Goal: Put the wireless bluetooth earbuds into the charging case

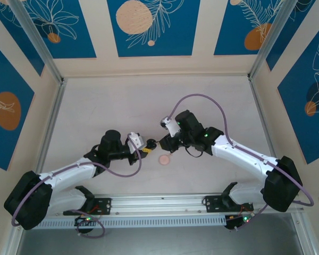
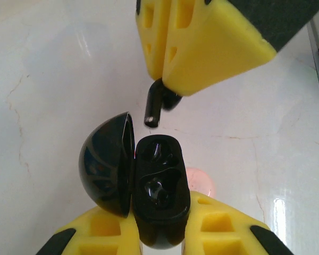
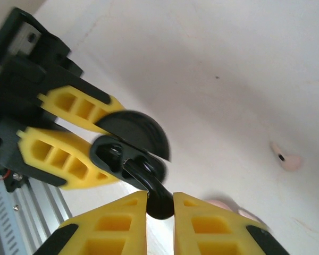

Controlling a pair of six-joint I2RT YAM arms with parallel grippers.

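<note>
Case (image 2: 157,180) is the black one, and we see it clamped between the yellow fingers of the left gripper (image 2: 158,208), which is closed tight on its lower body. Its domed lid (image 2: 106,164) is swung open to the side, so the moulded wells inside are showing. The right gripper (image 3: 160,196) is pinched down narrow on a black earbud (image 2: 154,109), gripping it by the head. The stem sticks out past the fingertips and points at the open case. In the left wrist view we can make out a small gap between the stem tip and the rim of the case, so it's just short of touching. From above, both grippers meet nose to nose over the middle of the table (image 1: 122,106). A pink round case (image 1: 164,159) is lying on the surface just beside them. In the right wrist view, one pale pink earbud (image 3: 285,158) sits loose on the table, well apart from the action.
</note>
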